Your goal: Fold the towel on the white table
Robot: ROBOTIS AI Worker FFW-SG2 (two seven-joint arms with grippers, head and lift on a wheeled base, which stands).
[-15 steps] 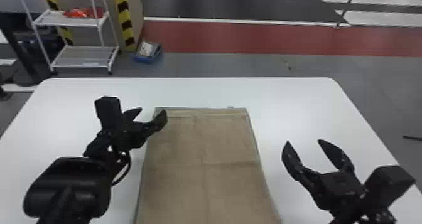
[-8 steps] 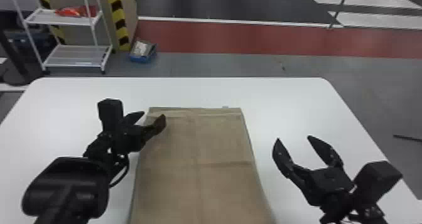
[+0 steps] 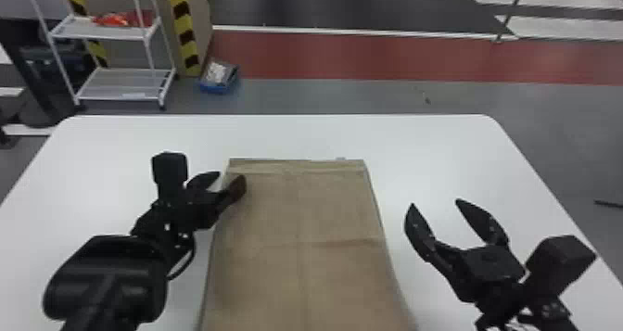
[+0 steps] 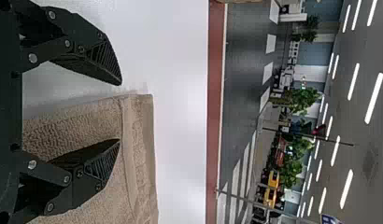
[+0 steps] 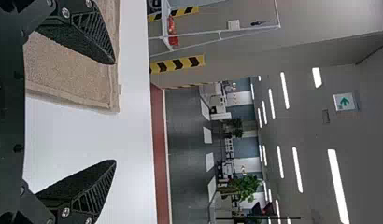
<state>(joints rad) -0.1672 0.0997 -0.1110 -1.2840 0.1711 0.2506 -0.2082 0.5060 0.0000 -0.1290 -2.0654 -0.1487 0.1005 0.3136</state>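
since the earlier frames, the right gripper (image 3: 435, 203) has edged in toward the towel (image 3: 301, 251), and the left gripper (image 3: 231, 176) has come down a little toward the table, alongside the cloth's far left corner. the towel itself has kept its place.

biggest is the white table (image 3: 417, 140), its far edge running straight across with rounded corners. behind it a red band (image 3: 371, 56) crosses the grey floor. then the towel, light brown, lying spread out on the table with its far edge well in from the table's own, a crease running down its middle and another across it.

the left gripper (image 4: 119, 112) has its jaws parted and grasps nothing; in the head view one finger is over the towel by the far left corner, the other just outside that edge. whether it touches the cloth i can't tell. the right gripper (image 5: 115, 112) is parted wide too, empty, beside the towel's right edge.

smaller things: a white rack (image 3: 118, 82) beyond the table at the left, a blue box (image 3: 218, 90) on the floor near it, red stuff (image 3: 120, 18) on its upper shelf, and a tiny pale tab (image 3: 340, 158) at the towel's far edge.
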